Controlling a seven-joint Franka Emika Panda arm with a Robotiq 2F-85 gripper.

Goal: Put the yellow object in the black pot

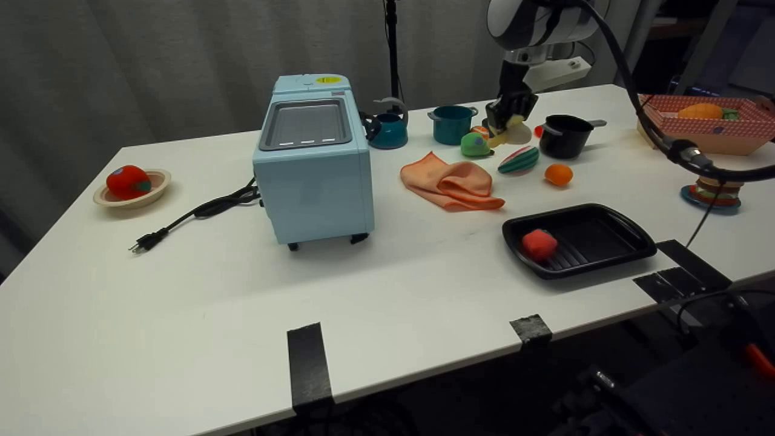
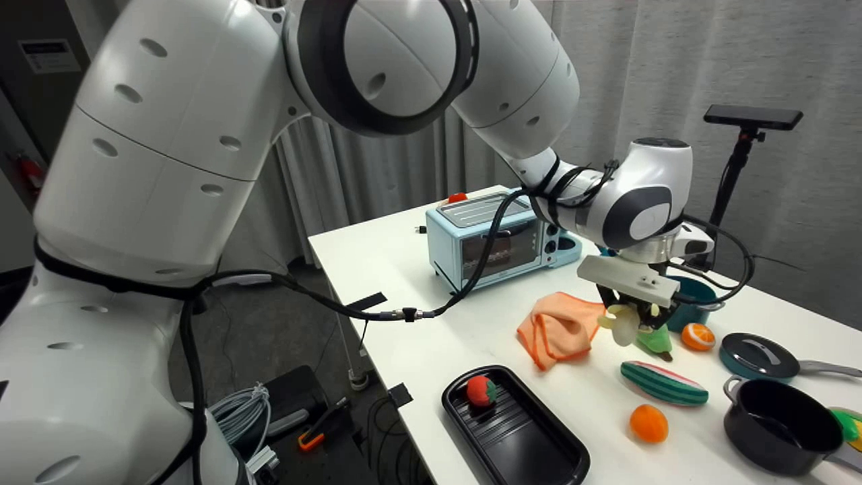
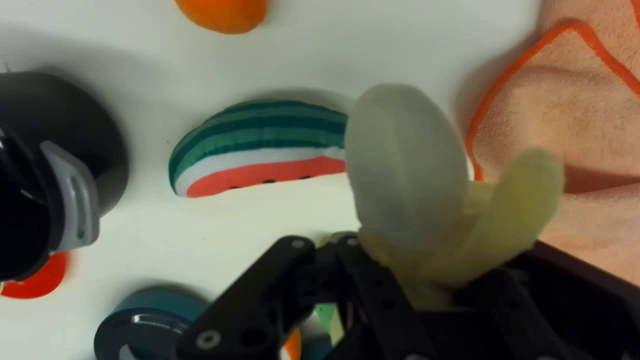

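Observation:
The yellow object, a pale peeled-banana-like toy, shows in both exterior views (image 1: 513,132) (image 2: 625,325) and large in the wrist view (image 3: 520,210). My gripper (image 1: 507,116) is shut on it and holds it above the table; in an exterior view the gripper (image 2: 633,311) hangs over the area behind the watermelon piece. In the wrist view, the gripper's black fingers (image 3: 430,287) clasp the toy's lower part. The black pot (image 1: 564,138) (image 2: 774,431) stands upright on the table beside the gripper, apart from the toy. Its side and grey handle show at the left of the wrist view (image 3: 100,120).
A watermelon piece (image 3: 260,145) and an orange ball (image 2: 648,423) lie near the pot. An orange cloth (image 1: 451,184), a green piece (image 1: 475,145), a teal pot (image 1: 452,126) and a dark pan (image 2: 757,357) are close by. A black tray (image 2: 532,451) holds a strawberry.

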